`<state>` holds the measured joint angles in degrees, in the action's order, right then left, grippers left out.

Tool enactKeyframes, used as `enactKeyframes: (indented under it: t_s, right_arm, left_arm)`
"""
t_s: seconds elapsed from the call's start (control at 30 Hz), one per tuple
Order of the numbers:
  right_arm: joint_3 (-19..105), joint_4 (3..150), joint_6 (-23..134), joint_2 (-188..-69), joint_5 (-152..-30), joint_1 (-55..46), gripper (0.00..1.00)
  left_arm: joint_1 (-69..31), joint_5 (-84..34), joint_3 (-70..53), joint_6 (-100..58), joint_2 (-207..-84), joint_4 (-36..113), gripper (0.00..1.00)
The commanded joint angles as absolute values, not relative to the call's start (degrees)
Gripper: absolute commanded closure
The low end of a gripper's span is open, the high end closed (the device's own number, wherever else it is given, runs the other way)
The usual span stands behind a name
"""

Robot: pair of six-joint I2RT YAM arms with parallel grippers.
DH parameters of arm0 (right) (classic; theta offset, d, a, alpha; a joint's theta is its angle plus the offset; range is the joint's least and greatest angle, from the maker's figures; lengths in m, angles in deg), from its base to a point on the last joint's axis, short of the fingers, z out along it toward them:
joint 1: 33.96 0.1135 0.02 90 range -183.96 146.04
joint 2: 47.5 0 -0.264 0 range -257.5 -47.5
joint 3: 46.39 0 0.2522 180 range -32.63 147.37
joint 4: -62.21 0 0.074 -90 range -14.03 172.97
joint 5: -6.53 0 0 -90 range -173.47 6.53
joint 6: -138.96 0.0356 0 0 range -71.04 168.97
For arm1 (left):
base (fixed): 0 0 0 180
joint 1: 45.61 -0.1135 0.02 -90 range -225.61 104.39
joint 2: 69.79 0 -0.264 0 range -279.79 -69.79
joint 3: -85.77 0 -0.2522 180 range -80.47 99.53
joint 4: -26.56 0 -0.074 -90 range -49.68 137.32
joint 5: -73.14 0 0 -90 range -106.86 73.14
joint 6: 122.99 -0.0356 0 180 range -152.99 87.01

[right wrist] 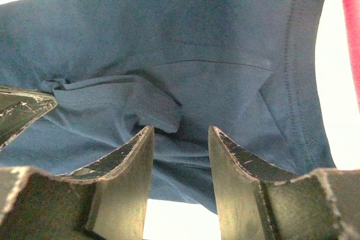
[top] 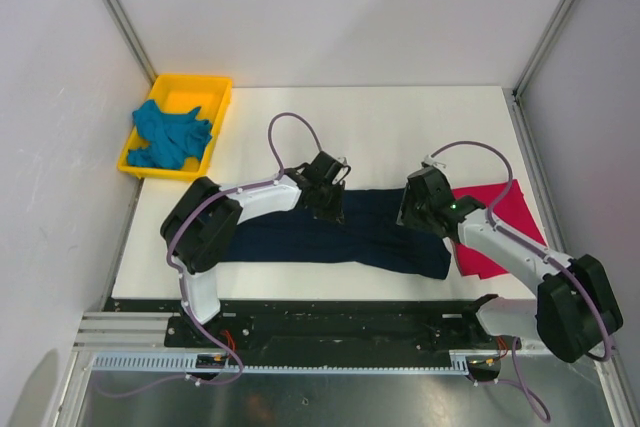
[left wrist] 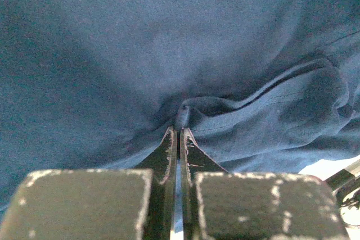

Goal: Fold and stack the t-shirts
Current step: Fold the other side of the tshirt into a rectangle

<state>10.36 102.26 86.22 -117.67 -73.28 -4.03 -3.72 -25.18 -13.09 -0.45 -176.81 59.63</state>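
Note:
The dark navy t-shirt point(top: 340, 237) lies as a long folded band across the table's middle. My left gripper point(top: 328, 197) is at its middle, shut on a pinch of the navy cloth point(left wrist: 181, 117). My right gripper point(top: 412, 209) is over the band's right part, jaws open, with a navy fold point(right wrist: 157, 113) lying just beyond the gap between its fingers. The crimson-pink t-shirt point(top: 505, 217) lies flat at the right, partly under the right arm; a strip of it shows in the right wrist view point(right wrist: 350, 21). The teal t-shirt point(top: 170, 135) is crumpled in the tray.
The yellow plastic tray point(top: 218, 107) stands at the table's far left corner. White walls and metal frame posts close in the table at left and right. The arm bases sit on a rail at the near edge.

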Motion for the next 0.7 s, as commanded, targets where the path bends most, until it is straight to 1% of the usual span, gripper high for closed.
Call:
enactKeyframes:
  t_s: [0.0, 0.27, 0.67]
  right_arm:
    - [9.9, 96.3, 85.8, -120.0, -75.2, -4.1, 0.53]
    - [9.6, 93.4, 88.5, -125.1, -77.5, -3.7, 0.53]
    - [7.0, 90.0, 92.1, -127.4, -78.8, -2.3, 0.54]
  left_arm:
    - [-3.5, -23.9, -13.5, 0.5, -174.0, 58.2, 1.00]
    - [-3.5, -24.3, -13.7, 0.5, -174.4, 57.9, 1.00]
    - [-3.3, -25.0, -13.8, 0.8, -175.2, 57.5, 1.00]
